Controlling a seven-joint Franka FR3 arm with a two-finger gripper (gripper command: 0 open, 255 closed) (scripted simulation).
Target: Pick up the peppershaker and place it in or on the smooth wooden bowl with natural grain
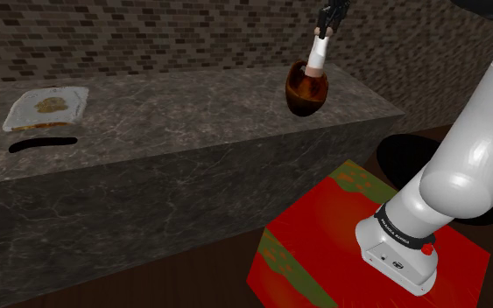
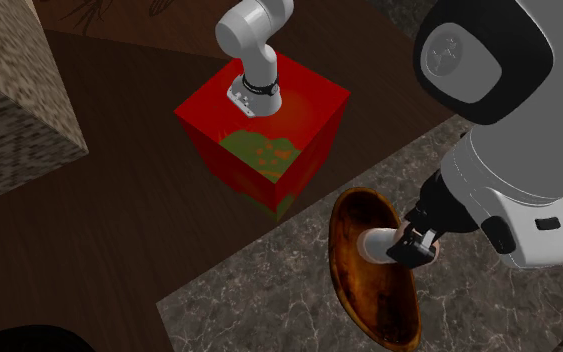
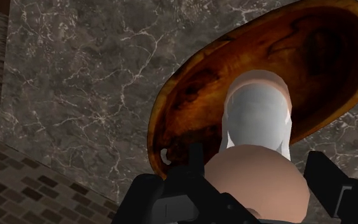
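Note:
The peppershaker [image 1: 317, 54] is a pale cylinder with a tan cap, and my gripper [image 1: 326, 31] is shut on its cap end. It hangs over the glossy brown wooden bowl [image 1: 306, 89] on the dark marble counter [image 1: 165, 131]. In the second exterior view the peppershaker [image 2: 377, 243] lies across the bowl [image 2: 369, 290], with the gripper [image 2: 414, 245] clasping it from that view's right. In the wrist view the peppershaker [image 3: 257, 121] sits between the gripper [image 3: 257, 168] fingers, pointing into the bowl [image 3: 196, 89]. Whether it touches the bowl I cannot tell.
A pale flat tray [image 1: 47, 107] with brownish contents lies on the counter at the shoulder view's left, with a dark streak [image 1: 43, 143] in front of it. A brick wall [image 1: 148, 39] backs the counter. The red stand [image 1: 323, 236] is below the counter's front edge.

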